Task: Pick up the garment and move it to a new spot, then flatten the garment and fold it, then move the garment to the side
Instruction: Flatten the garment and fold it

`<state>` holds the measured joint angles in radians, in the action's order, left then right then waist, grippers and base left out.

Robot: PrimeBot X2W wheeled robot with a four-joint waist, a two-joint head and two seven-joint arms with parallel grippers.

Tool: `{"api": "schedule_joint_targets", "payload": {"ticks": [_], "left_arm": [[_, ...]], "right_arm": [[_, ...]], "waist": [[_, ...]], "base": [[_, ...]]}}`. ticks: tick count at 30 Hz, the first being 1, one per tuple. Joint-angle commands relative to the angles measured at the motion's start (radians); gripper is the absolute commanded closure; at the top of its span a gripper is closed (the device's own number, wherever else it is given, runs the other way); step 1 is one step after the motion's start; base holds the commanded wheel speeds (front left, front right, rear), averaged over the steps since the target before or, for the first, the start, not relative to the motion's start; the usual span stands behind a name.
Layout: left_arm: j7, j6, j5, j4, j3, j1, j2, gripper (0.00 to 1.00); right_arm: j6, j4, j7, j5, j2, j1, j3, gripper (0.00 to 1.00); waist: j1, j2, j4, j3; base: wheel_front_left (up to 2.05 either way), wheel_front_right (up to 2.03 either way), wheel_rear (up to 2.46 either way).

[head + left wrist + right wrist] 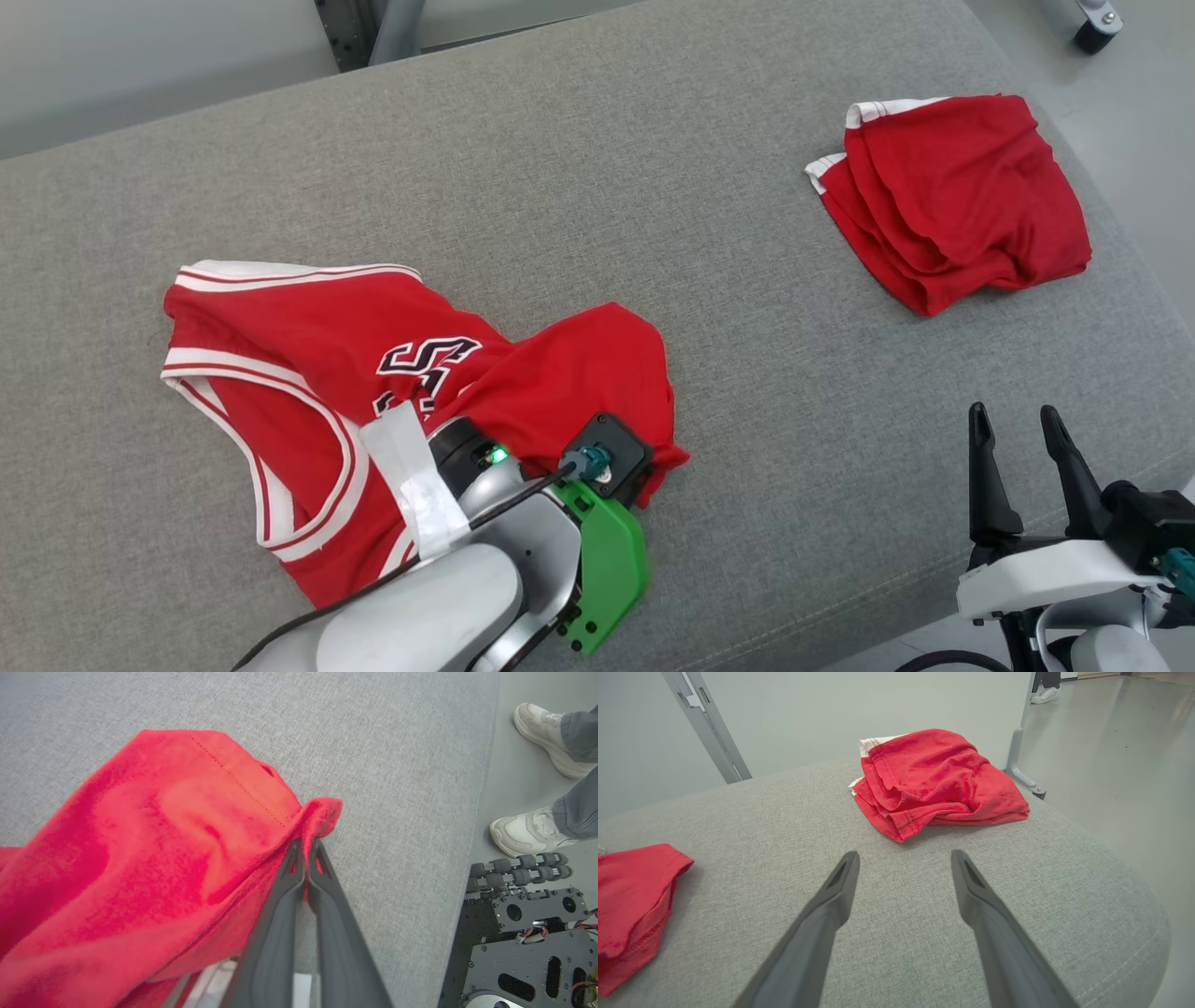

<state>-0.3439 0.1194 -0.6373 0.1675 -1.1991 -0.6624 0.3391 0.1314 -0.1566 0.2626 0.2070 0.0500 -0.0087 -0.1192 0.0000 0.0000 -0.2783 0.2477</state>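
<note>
Left tool (307, 851) was pinched shut on a hem corner of the red jersey (308, 373). The jersey lay crumpled on the near left part of the grey desk (653, 140), its number print half buried in a fold and its white-trimmed armholes toward the left. Right tool (1018, 425) stood wide and held nothing, at the near right edge of the desk and well apart from the jersey.

Step in hand, as judged: flattening the jersey by pulling its crumpled hem end out to the right. To do it well:
- Confirm the pinch had real cloth, since only a small tab stuck out past the tool's tip.
- Draw the hem out to the right so the bunched cloth opens up.
- Keep it low enough for the rest of the jersey to stay on the desk.
- Set the hem down flat, away from the second red garment (952, 201), which sat folded near the far right corner.

The thin fabric would likely slip from a shallow pinch.

Containers: none among the things. Both garments lay straight on the desk top. A person's shoes (528, 830) stood on the floor beside the desk.
</note>
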Motion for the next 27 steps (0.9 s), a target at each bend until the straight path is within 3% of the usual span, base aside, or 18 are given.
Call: {"api": "schedule_joint_targets", "payload": {"ticks": [1,5,11,17,21,27], "left_arm": [[0.019,0.004,-0.015,-0.008,0.021,-0.005,-0.012,1.0],[0.073,0.027,-0.048,0.006,0.092,-0.05,-0.084,1.0],[0.14,0.034,-0.062,0.162,0.154,-0.163,-0.226,1.0],[0.289,0.074,-0.089,0.314,0.2,-0.234,-0.286,1.0],[0.369,0.073,-0.146,0.367,0.132,-0.18,-0.288,1.0],[0.404,0.042,-0.22,0.397,-0.015,-0.114,-0.287,1.0]], "right_arm": [[-0.002,-0.003,0.003,-0.01,0.001,-0.002,-0.001,0.0],[-0.002,-0.006,0.003,-0.014,0.001,-0.008,0.001,0.0],[-0.002,-0.014,0.003,-0.014,0.002,-0.025,0.026,0.0],[-0.002,-0.021,0.003,-0.007,0.001,-0.026,0.035,0.0],[-0.002,-0.03,0.003,-0.002,0.001,-0.011,0.043,0.0],[-0.002,-0.034,0.003,0.003,0.001,-0.004,0.037,0.0]], "waist": [[0.0,0.0,-0.002,-0.007],[0.0,0.0,-0.012,-0.016],[0.0,0.0,-0.055,-0.017],[0.0,0.0,-0.109,-0.017],[0.0,0.0,-0.134,-0.016],[0.0,0.0,-0.127,-0.004]], "base": [[0.0,0.0,0.0],[0.0,0.0,0.0],[0.0,0.0,0.0],[0.0,0.0,0.0],[0.0,0.0,0.0],[0.0,0.0,0.0]]}}
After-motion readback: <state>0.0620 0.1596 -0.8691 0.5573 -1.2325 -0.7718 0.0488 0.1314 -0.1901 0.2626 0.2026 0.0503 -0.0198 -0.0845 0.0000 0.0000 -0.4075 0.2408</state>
